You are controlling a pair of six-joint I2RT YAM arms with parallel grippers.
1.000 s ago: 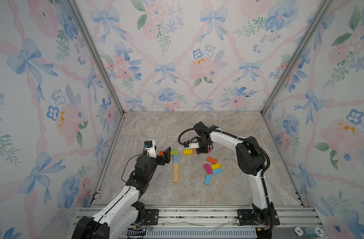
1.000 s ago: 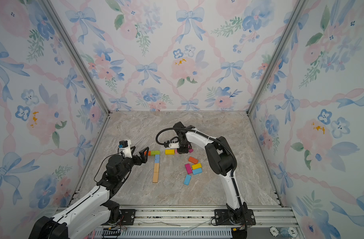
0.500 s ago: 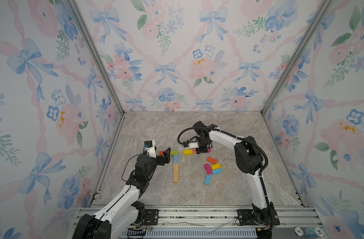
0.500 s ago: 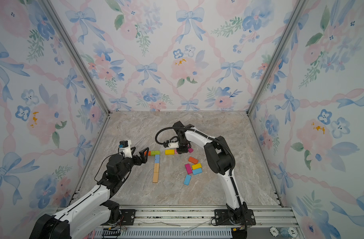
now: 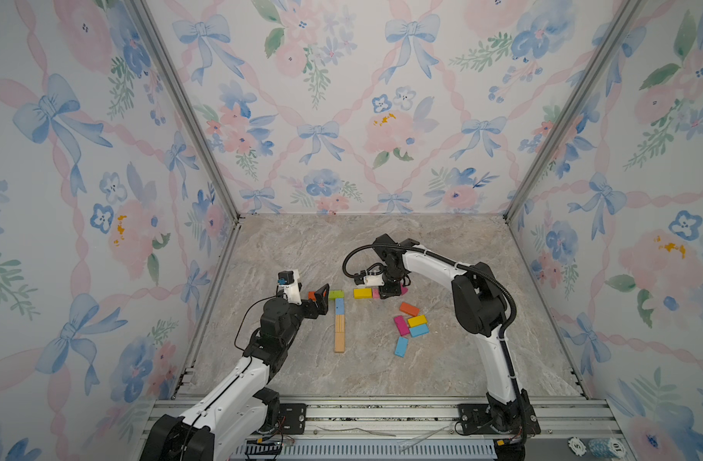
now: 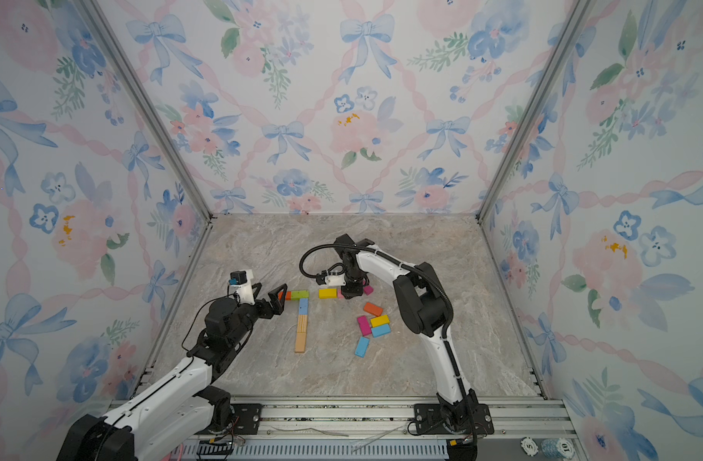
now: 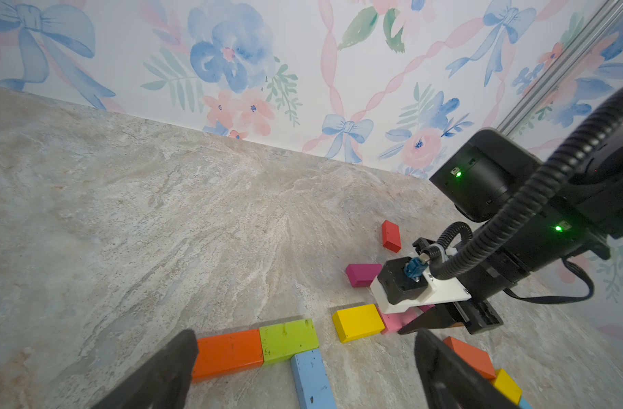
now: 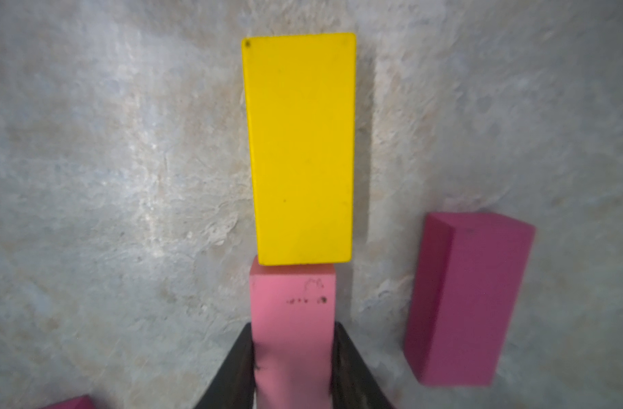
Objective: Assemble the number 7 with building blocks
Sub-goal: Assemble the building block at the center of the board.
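Fifteen building blocks (image 5: 339, 342) show across the views: two orange (image 7: 228, 350) (image 6: 373, 308), one green (image 6: 300, 294), three blue (image 6: 303, 306) (image 6: 381, 330) (image 6: 361, 346), two yellow (image 6: 327, 293) (image 6: 379, 320), one pink (image 8: 292, 304), three magenta (image 7: 361, 274) (image 6: 367, 289) (image 6: 363, 325), one red (image 7: 390, 235) and two plain wood (image 6: 301, 324) (image 6: 300, 342). Five lie loose in a cluster toward four o'clock from the middle of the table (image 6: 262, 247). Five more touch one another in two joined lines toward nine o'clock.

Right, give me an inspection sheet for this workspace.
Surface: marbled tabletop.
Job's things: orange block and green block in a row, blue block and wood blocks running down from green; yellow block apart, pink block butting it; loose blocks aside.
Clutter: nothing seen.
End effectors: left end effector open near orange block; right end effector part open around pink block.
Cables: black conduit loops off right arm.
Surroundings: floral walls; poker chips by front rail.
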